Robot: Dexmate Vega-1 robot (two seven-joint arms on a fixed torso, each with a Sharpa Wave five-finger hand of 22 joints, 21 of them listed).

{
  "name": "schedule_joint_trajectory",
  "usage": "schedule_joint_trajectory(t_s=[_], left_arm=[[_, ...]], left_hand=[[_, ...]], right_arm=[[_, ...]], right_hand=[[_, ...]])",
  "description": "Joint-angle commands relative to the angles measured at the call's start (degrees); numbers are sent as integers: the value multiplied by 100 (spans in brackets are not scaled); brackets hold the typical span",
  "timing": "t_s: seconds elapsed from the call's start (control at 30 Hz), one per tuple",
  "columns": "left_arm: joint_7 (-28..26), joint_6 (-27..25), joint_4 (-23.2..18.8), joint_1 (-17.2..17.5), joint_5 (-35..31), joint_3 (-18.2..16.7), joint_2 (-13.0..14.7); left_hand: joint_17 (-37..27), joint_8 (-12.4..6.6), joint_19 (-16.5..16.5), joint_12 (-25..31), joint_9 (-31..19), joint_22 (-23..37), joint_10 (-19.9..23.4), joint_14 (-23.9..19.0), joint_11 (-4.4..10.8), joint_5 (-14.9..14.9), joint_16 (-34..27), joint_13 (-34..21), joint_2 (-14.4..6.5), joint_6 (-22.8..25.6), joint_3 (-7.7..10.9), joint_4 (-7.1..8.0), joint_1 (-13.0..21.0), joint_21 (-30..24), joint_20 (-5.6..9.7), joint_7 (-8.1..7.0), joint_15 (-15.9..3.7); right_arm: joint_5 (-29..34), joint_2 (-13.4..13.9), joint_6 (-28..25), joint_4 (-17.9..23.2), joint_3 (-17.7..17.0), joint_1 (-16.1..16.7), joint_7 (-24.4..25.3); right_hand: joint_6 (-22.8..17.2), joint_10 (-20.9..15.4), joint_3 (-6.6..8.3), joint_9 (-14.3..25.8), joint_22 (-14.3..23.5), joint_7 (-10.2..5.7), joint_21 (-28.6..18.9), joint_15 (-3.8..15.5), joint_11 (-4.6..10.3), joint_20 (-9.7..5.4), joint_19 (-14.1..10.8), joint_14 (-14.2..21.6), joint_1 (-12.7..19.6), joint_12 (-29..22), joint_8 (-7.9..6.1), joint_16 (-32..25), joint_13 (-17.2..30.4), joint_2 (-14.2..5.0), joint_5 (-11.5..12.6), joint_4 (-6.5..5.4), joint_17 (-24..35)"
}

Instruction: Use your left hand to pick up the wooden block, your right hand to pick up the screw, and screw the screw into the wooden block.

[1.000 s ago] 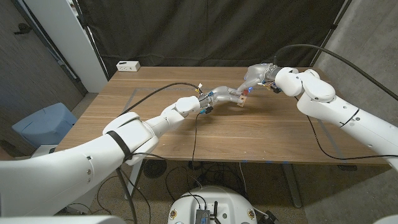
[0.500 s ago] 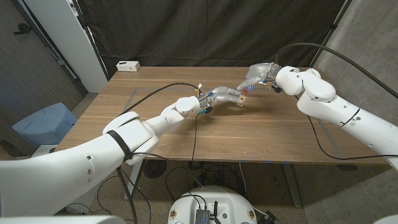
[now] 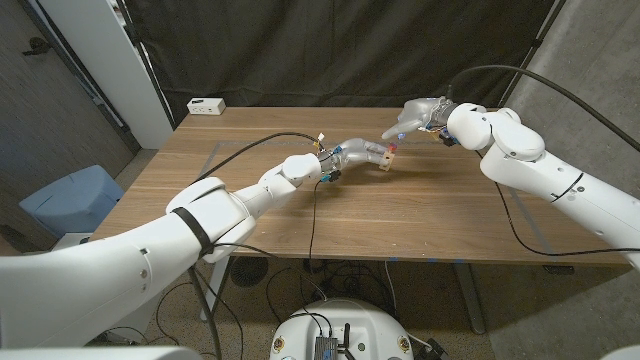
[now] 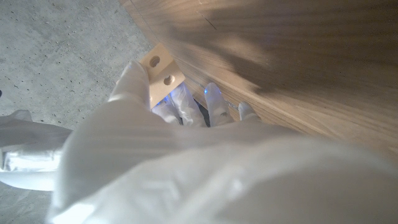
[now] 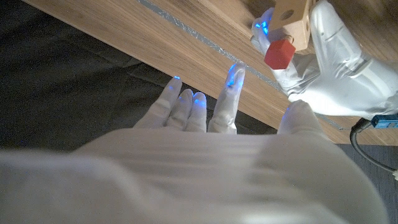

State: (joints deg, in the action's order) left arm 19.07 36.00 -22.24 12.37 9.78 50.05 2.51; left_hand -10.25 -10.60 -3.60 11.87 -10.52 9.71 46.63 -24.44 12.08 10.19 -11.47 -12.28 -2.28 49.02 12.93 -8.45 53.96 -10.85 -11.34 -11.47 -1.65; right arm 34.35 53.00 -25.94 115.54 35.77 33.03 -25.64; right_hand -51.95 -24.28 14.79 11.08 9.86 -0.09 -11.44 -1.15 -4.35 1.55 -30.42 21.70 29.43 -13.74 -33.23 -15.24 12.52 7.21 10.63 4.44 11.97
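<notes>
left hand [image 3: 358, 154] over mid-table, fingers curled, holds the small pale wooden block with two drilled holes [image 4: 160, 69], light and rigid, best taken by its sides, red-headed screw [image 5: 279, 53] seated in it; just beyond, right hand [image 3: 415, 116] hovers, fingers spread, holding nothing.

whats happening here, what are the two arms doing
A two-armed robot is working over a wooden table. Its left hand holds a small wooden block with holes in it up off the table. A red-headed piece, apparently the screw, sits at the block. The right hand hovers close by with its fingers spread and nothing in them. A small white box lies at the table's far left corner.
</notes>
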Motion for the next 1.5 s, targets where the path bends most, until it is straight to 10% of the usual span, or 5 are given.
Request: schedule_joint_trajectory(t_s=[0.03,1.5], left_arm=[[-42,-62,28,-40,41,19,-3],[-527,-208,104,-129,301,-143,-134]], left_hand=[[-8,-31,-35,3,-25,32,-27,-4,4,20,-9,-7,-24,42,17,16,2,-15,-20,-2,-15],[-10,-31,-21,3,-24,34,-26,2,9,19,-7,-5,-41,43,14,33,-26,-13,-20,-6,-26]], right_arm=[[-387,47,-141,86,-249,233,406],[-3181,-500,-353,-73,-1518,1447,3334]], right_hand=[[131,-10,29,25,-5,30,-9,-22,-83,20,-65,43,8,27,82,16,21,-74,19,46,-5],[852,188,81,10,-4,93,60,-316,-343,277,114,-234,34,123,595,211,54,-314,-23,121,-19]])
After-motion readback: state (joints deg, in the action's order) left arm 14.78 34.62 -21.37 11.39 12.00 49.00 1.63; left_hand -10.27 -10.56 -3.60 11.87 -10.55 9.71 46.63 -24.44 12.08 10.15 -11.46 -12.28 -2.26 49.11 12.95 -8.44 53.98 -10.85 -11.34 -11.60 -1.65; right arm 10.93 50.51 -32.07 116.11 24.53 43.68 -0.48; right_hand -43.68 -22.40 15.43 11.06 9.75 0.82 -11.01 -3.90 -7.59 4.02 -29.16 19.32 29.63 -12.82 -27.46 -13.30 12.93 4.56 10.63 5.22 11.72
